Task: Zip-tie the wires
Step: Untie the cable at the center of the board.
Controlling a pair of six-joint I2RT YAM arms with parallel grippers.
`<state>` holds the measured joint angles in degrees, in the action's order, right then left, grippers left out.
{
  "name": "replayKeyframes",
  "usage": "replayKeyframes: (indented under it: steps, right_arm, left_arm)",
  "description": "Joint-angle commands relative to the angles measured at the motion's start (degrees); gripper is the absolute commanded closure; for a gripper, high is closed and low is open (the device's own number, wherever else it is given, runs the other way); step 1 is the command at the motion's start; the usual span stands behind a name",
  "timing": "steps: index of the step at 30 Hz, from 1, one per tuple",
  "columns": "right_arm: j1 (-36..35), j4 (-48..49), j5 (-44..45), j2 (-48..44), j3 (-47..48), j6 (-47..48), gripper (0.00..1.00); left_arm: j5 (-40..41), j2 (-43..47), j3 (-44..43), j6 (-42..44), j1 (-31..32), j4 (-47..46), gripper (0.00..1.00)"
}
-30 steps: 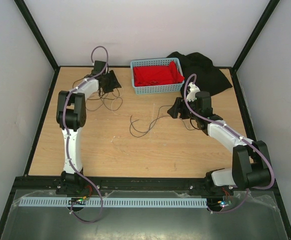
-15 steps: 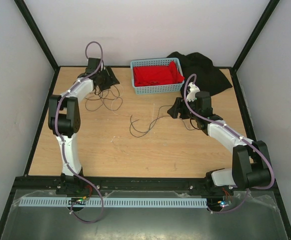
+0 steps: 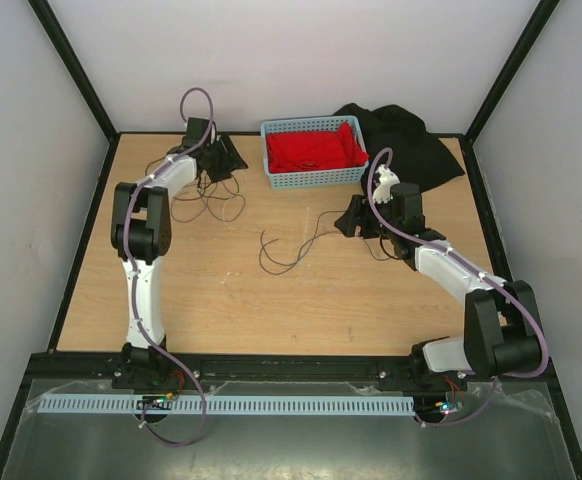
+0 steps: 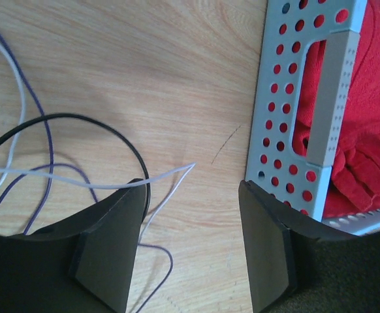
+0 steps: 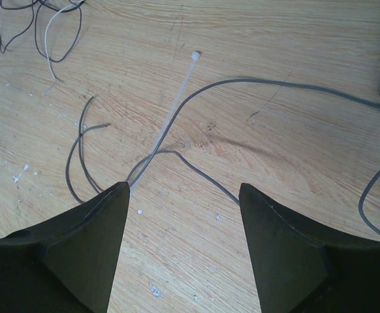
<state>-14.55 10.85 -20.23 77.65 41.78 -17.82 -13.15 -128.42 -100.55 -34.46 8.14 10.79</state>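
The left gripper has swung back right — nearer the blue basket — after drifting left.

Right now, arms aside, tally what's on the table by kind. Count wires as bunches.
Basket: 1
Cloths: 2, red cloth in the basket, black cloth to the right of it
Zip ties: 2
Wires, strands too tangled to count: 2, left bunch, middle bunch
Total: 7

Matt wood-grain table, perforated pale-blue plastic basket, soft red cloth, thin smooth-coated wires, translucent plastic zip ties.
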Motion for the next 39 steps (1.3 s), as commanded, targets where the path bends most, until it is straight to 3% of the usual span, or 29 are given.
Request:
replayKeyframes:
  steps: [1,11,15,24,32,39]
  right_arm:
    - [-0.2,1.5,-0.6,0.6,1.2,0.4,0.22]
    - [-0.2,1.4,-0.4,1.3,1.5,0.6,0.22]
    - [-0.2,1.4,-0.4,1.5,1.4,0.7,0.22]
    - [-0.2,1.5,-0.5,1.6,1.5,0.5,0.22]
    - [-0.2,1.8,-0.6,1.7,1.4,0.4,0.22]
    - [-0.2,1.7,-0.5,1.5,1.4,0.3,0.22]
  left_arm:
    - [-0.8,-2.9,-4.3,-1.6,0.7,-2.2,0.39]
    - [0.3,-8.9,-10.2,-2.6,1.4,-3.1,0.44]
    - [0.7,-9.5,-10.5,-1.9,1.4,-4.4,0.48]
    - [3.3,-9.6,-8.4,-0.5,1.3,-6.0,0.49]
    - [1.6,-10.8,-7.6,-0.2,1.8,-9.8,0.68]
    - [1.8,-8.7,-4.3,1.8,1.8,-14.7,0.94]
